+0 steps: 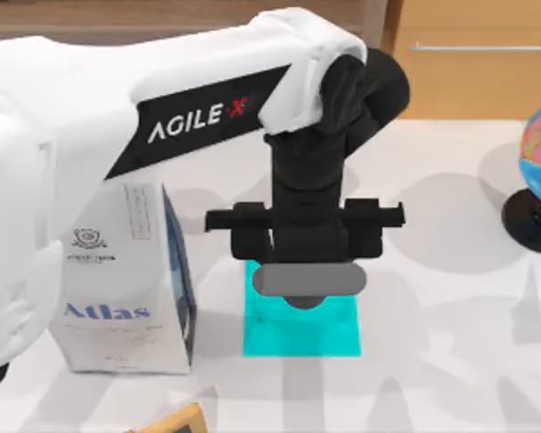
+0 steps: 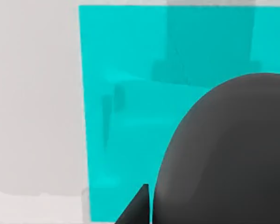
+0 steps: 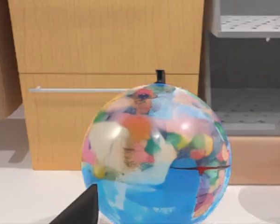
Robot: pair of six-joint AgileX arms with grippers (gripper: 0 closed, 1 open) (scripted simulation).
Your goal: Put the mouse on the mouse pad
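**Mouse carried over the pad, set-down still to come**

Your left arm reaches across the top view from the left side, and its left pincer (image 1: 305, 287) hangs over the far part of the mouse pad (image 1: 299, 336), the bright cyan sheet lying flat on the white tabletop (image 1: 451, 298) just to the right of the white "Atlas" bag (image 1: 126, 311). A grey rounded bar, part of the gripper (image 1: 307, 281), sits directly beneath the black wrist and mostly hides the mouse, a dark shape peeking out over the pad's middle. In the left wrist view the same mouse (image 2: 228, 154) looms as a dark dome close to the camera, with the pad (image 2: 130, 116) spread out behind it and one dark fingertip (image 2: 139, 207) showing beside it. The pincer looks clenched on the mouse, though you see only one finger, so treat that as a reading and not a certainty.

You seem to be at the placing step: the mouse is above the pad, but you cannot tell from these views whether it already touches the sheet.

Next, bring the mouse straight down until it rests flat, keeping it toward the pad's middle and not at the far edge, then release and lift clear vertically so the fingers do not drag it off.

Your right arm is parked at the right side, its right pincer (image 3: 79, 210) facing the globe (image 3: 156, 156) in front of the wooden cabinet (image 3: 107, 42); whether its fingers are apart cannot be told.
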